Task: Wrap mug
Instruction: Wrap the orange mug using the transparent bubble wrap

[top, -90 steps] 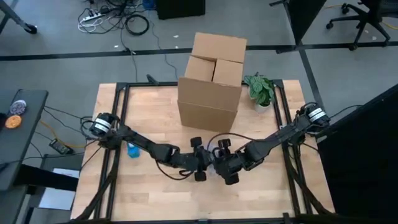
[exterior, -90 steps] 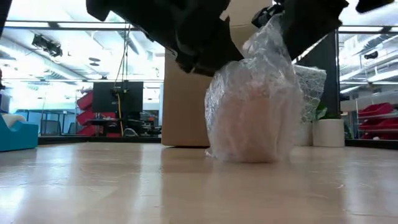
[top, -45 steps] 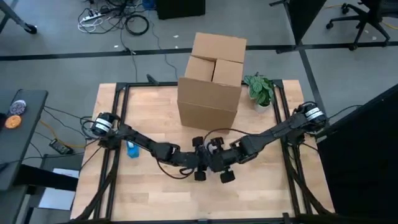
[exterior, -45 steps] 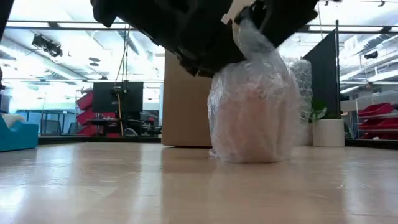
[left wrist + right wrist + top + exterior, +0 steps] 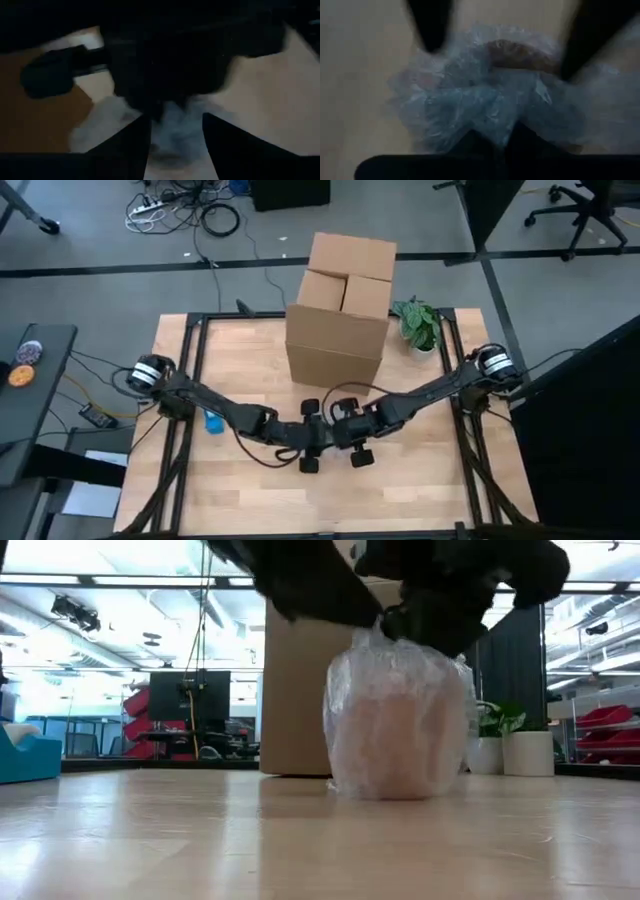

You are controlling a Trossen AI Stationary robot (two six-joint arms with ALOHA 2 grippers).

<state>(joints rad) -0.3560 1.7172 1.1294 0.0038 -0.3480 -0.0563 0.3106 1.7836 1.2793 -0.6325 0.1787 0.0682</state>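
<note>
The mug (image 5: 395,725) stands upright on its base on the wooden table (image 5: 240,350), with clear bubble wrap (image 5: 485,95) all around it. Its brown rim (image 5: 520,52) shows through the wrap. In the high view both grippers hide it. My right gripper (image 5: 500,142) is right above the mug, shut on the gathered wrap. My left gripper (image 5: 175,145) is open, its fingers (image 5: 430,30) standing on either side of the wrapped mug; whether they touch the wrap, I cannot tell. My right gripper pinches the bunched top of the bubble wrap (image 5: 502,127) between its two fingers, several layers gathered together. It comes from above, over the mug's mouth. The bunch lies low on the mug's top, and the mug stays upright on the table.
A large cardboard box (image 5: 340,300) stands just behind the grippers at the table's far middle. A small potted plant (image 5: 418,325) is to its right. A blue object (image 5: 212,420) lies near the table's left side. Bare wood lies toward the near edge.
My right gripper has gone toward the table's left and down with the wrap's gathered top. That top stood up as a peak above the mug and to one side; it is now pulled over and flattened onto the mug's mouth. The mug has stayed where it was.
</note>
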